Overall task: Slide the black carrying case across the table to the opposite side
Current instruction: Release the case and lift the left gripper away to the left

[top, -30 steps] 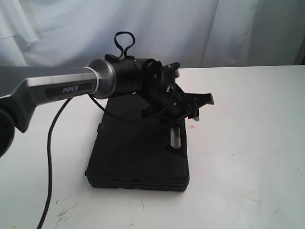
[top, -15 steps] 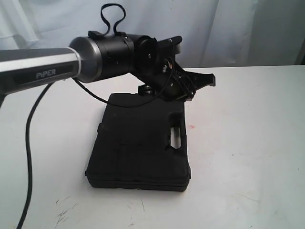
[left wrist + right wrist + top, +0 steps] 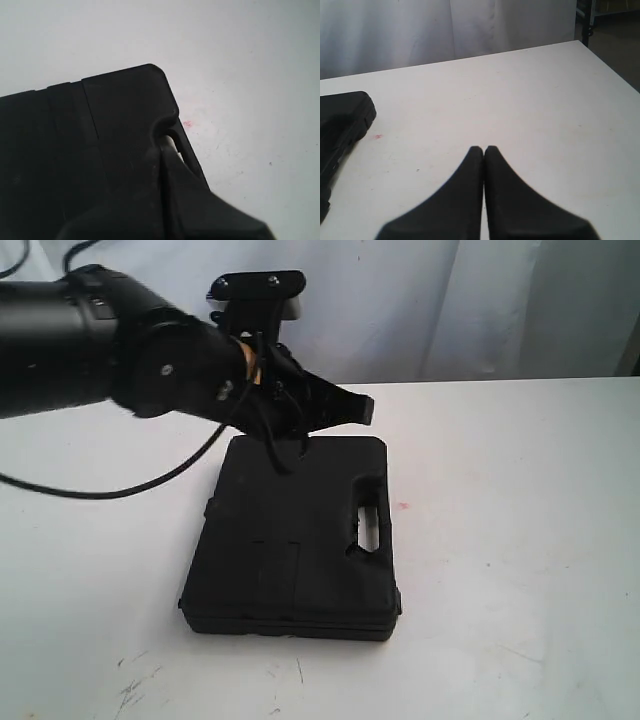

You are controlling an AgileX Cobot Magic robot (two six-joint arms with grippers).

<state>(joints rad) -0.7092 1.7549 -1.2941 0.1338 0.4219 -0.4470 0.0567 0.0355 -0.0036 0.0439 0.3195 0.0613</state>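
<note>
Black moulded plastic: carrying case lies flat and shut on the table, left of ctr in the ext. view. Its long axis runs 12 to 6 o'clock. The handle cut-out is on the 3 o'clock edge. A pink spot sits just off that edge, apart from the case.

Left gripper hangs in the air over the case's 12 o'clock edge, not touching it. Its jaws appear pressed together with nothing between them; black on black makes this a close call. Right gripper has its fingers closed tip to tip, empty, over bare table, with the case well apart. It does not show in the ext. view.

Step in hand (judged): place the left gripper for the push. The case has not reached the far side, and open table lies toward 3 o'clock.

Procedure, recommended:
1. Bring the left gripper down outside the case's 9 o'clock wall, approx. mid-length.
2. Keep the jaws closed and use them as a blunt pusher.
3. Make contact low on the wall; a high contact may tip the case or ride over the lid.
4. Push slowly toward 3 o'clock through the case ctr. An off-ctr push will prob. yaw it.
5. Keep the right arm clear of the path.
6. Stop short of the table edge.
</note>
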